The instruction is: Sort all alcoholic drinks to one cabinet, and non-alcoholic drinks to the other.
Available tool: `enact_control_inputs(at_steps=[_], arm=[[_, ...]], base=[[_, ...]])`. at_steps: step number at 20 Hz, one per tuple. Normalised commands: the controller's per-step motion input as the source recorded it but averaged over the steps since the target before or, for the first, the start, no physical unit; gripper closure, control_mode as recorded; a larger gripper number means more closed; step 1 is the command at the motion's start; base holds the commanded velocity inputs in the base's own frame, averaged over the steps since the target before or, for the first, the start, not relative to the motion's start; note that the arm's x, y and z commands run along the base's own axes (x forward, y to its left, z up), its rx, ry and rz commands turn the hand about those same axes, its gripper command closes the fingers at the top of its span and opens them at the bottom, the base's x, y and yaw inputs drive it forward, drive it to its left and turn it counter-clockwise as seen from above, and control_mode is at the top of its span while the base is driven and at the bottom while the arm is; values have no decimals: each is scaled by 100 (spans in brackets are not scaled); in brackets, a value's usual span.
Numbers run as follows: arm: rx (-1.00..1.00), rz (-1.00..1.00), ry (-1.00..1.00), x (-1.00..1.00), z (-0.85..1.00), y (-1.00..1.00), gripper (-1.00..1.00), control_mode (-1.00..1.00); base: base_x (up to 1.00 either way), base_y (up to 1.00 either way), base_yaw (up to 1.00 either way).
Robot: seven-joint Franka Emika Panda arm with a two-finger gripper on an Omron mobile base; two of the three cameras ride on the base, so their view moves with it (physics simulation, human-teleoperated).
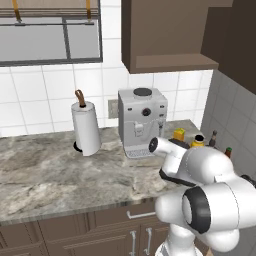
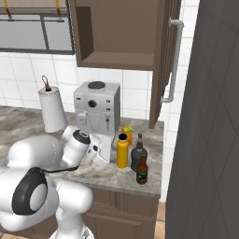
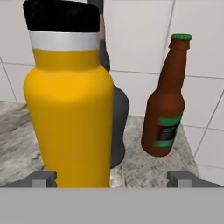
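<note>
hand [image 3: 111, 179] being held wide open, empty | yellow-orange bottle [image 3: 70, 109] being faced close on the worktop [image 2: 100, 175] beside the beer bottle [image 3: 167, 109] | judged rigid, smooth, possibly slippery; mid-body being favoured for gripping

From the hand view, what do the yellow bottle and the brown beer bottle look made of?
Yellow bottle: opaque, smooth, matte, probably plastic or coated metal; flat even colour, black cap above a white band. Brown beer bottle: likely glass, glossy brown with a soft sheen, green crown cap and a green label.
</note>
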Motion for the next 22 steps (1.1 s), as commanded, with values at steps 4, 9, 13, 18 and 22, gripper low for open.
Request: enact_control_inputs(at_steps=[4,9,13,18,22], arm=[[0,0,-3,6,0,3,-100,-100],[0,0,-1,5,0,2,-100,-100],[0,0,0,10,-1,1,-100,-100],[0,0,0,16,-4,2,-100,-100],[0,0,0,15,-4,1,-100,-100]], base=[[0,0,0],[0,0,0],[0,0,0],[0,0,0],[0,0,0]])
